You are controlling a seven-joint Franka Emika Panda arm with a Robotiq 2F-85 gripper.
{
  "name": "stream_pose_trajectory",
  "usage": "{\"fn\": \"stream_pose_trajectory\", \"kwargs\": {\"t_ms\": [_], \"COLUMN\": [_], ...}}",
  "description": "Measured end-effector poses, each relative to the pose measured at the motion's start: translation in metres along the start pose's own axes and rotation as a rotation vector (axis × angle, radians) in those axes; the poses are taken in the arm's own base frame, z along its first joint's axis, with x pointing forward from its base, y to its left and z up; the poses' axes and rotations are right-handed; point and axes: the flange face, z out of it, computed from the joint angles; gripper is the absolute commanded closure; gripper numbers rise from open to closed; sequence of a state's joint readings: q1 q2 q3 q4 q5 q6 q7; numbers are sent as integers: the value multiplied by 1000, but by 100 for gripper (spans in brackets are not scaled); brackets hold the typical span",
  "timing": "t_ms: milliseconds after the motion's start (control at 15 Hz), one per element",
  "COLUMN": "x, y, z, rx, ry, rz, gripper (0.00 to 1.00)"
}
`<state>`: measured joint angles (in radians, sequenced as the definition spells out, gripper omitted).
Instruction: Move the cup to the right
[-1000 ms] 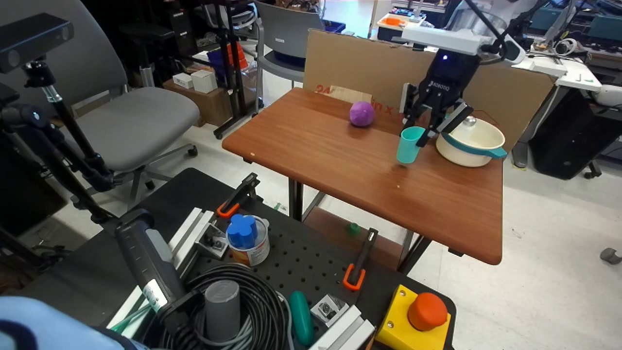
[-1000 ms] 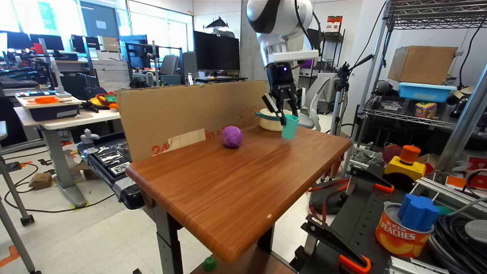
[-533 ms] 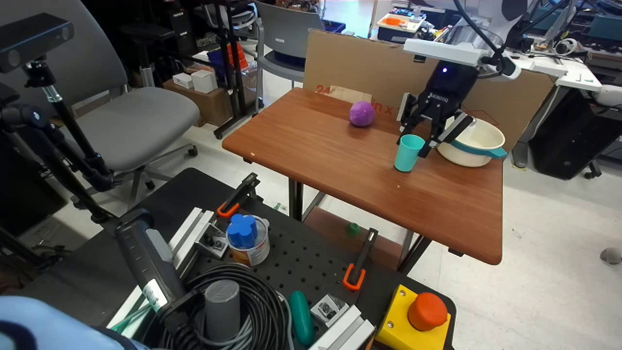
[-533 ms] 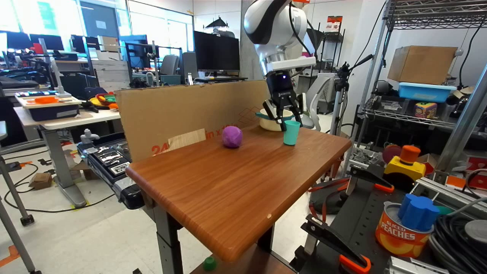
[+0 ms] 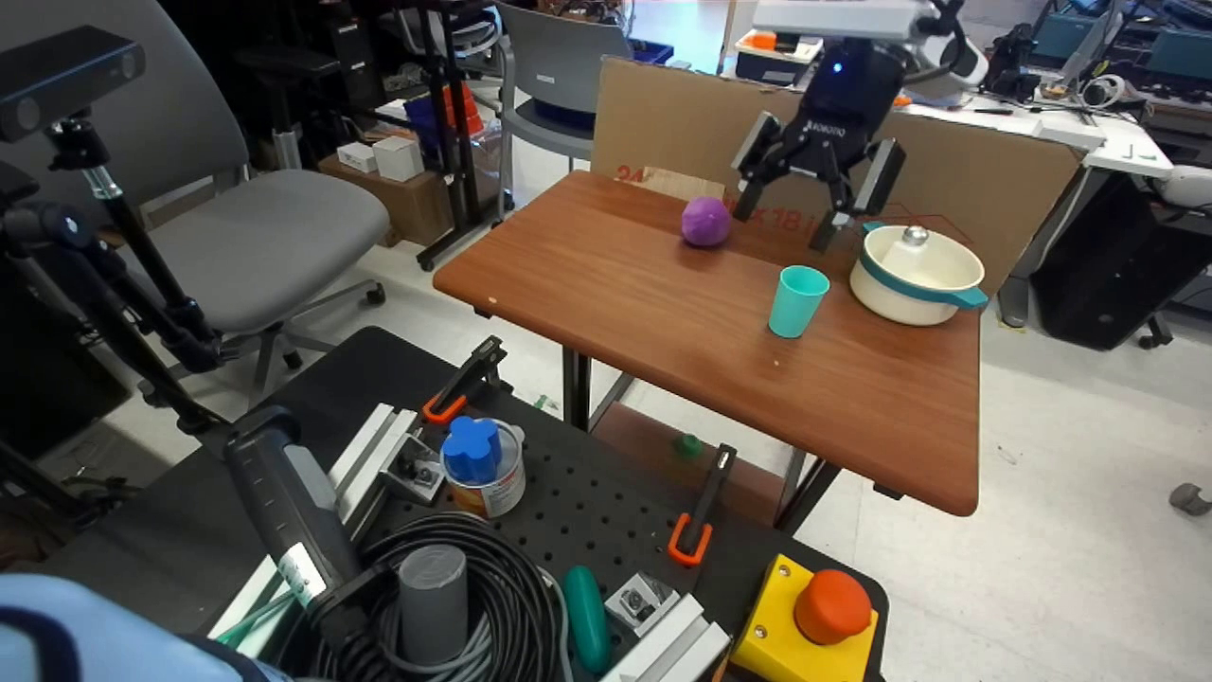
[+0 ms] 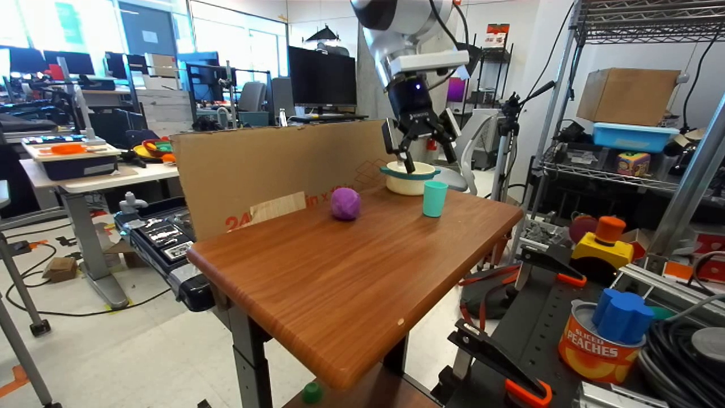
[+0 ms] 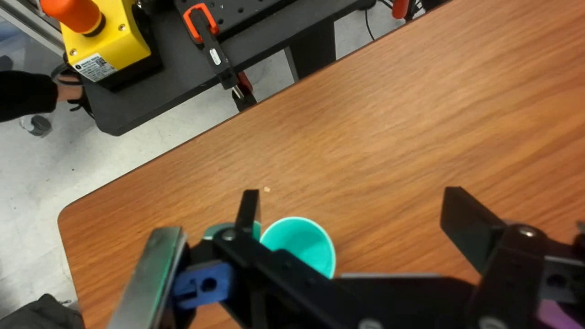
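Note:
The turquoise cup (image 5: 797, 301) stands upright on the brown table in both exterior views, just in front of the white pot. My gripper (image 5: 782, 223) is wide open, and nothing is between its fingers. It hangs above the cup and a little behind it, clear of the rim (image 6: 434, 184). From the wrist view I look down into the cup (image 7: 304, 242). It lies toward the left finger (image 7: 249, 208), whose linkage covers its lower part.
A white lidded pot (image 5: 914, 284) with teal handles sits close beside the cup. The purple rounded object (image 6: 345, 204) rests farther along the table (image 6: 340, 272). A cardboard sheet (image 5: 682, 114) rises along the table's back edge.
The cup, tilted and held just above the table a second ago, has come down to stand on it. My gripper has let go, opened wide and risen away.

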<state>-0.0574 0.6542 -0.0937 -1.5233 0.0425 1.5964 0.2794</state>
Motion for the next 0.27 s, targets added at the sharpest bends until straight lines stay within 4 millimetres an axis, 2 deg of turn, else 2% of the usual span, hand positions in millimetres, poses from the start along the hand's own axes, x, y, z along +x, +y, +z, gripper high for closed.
{"fn": "stream_pose_trajectory", "kwargs": {"t_ms": [133, 267], "x": [-28, -39], "y": [-14, -15], "z": [-17, -21], "rx": [-3, -3], "ry": [33, 40], "rz": [-30, -38], "gripper": [0, 0]}}
